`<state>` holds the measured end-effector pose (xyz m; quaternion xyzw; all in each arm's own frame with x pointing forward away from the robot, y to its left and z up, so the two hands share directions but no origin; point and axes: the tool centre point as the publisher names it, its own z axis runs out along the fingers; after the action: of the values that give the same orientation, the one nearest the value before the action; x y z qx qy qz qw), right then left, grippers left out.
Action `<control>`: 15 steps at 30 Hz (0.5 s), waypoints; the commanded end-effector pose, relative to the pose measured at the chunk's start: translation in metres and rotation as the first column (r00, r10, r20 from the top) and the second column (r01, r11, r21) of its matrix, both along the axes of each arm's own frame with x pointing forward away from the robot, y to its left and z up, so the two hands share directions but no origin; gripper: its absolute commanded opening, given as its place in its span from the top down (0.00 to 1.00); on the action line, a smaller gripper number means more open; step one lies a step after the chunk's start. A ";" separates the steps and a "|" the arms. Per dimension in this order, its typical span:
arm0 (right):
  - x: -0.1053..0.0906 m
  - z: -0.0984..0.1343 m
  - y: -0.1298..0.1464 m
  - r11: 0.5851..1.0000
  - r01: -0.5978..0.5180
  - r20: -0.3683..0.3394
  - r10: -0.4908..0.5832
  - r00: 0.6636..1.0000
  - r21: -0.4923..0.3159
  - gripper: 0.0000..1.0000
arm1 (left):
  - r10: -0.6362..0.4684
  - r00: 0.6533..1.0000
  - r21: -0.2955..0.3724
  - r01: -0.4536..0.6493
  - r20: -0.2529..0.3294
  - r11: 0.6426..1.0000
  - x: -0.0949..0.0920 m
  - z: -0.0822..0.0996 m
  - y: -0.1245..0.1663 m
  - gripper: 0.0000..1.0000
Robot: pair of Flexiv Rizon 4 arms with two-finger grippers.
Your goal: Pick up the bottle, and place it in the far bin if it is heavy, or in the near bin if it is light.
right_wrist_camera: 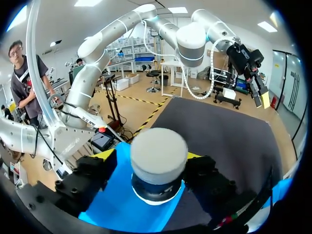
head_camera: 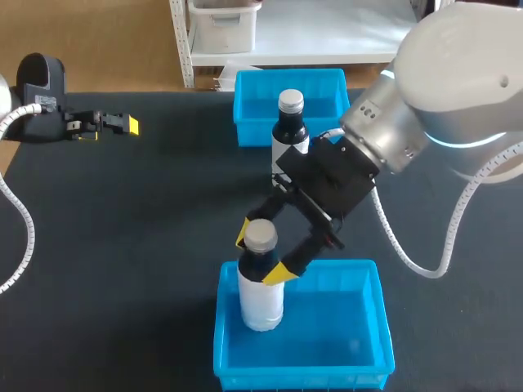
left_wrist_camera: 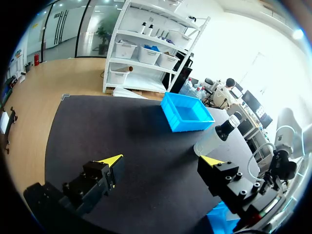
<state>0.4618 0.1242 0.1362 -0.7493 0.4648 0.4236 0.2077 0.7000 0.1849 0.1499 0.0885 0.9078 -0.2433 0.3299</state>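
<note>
A bottle [head_camera: 261, 298] with a white body, dark shoulder and grey cap stands upright in the near blue bin [head_camera: 376, 327]. My right gripper [head_camera: 260, 253] straddles its neck, one yellow tip on each side. In the right wrist view the cap [right_wrist_camera: 158, 153] sits between the fingers [right_wrist_camera: 92, 170], and a strip of bin [right_wrist_camera: 122, 214] shows between one finger and the bottle, so the gripper [right_wrist_camera: 148, 156] is open. A second, dark bottle [head_camera: 290, 131] with a silver cap stands just in front of the far blue bin [head_camera: 253, 106]. My left gripper [head_camera: 114, 124] is open at the far left.
The left wrist view shows its open gripper [left_wrist_camera: 162, 161] over bare black table, with the far bin [left_wrist_camera: 187, 113] and the second bottle [left_wrist_camera: 219, 136] ahead of it. My right arm's thick wrist [head_camera: 359, 163] hangs over the space between the two bins.
</note>
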 end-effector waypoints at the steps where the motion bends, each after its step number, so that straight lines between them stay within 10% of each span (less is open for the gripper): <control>1: 0.003 -0.001 0.000 1.000 0.001 -0.007 -0.001 1.000 -0.004 0.00 | 0.000 1.000 0.000 0.000 0.000 1.000 0.000 0.000 0.000 0.00; 15: 0.032 -0.005 -0.030 0.992 0.106 -0.024 -0.108 0.994 -0.073 0.00 | 0.000 1.000 0.000 0.000 0.000 1.000 0.000 0.000 0.000 0.00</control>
<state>0.4904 0.1063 0.1283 -0.7276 0.5164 0.4072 0.1950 0.7000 0.1850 0.1499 0.0885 0.9078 -0.2433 0.3299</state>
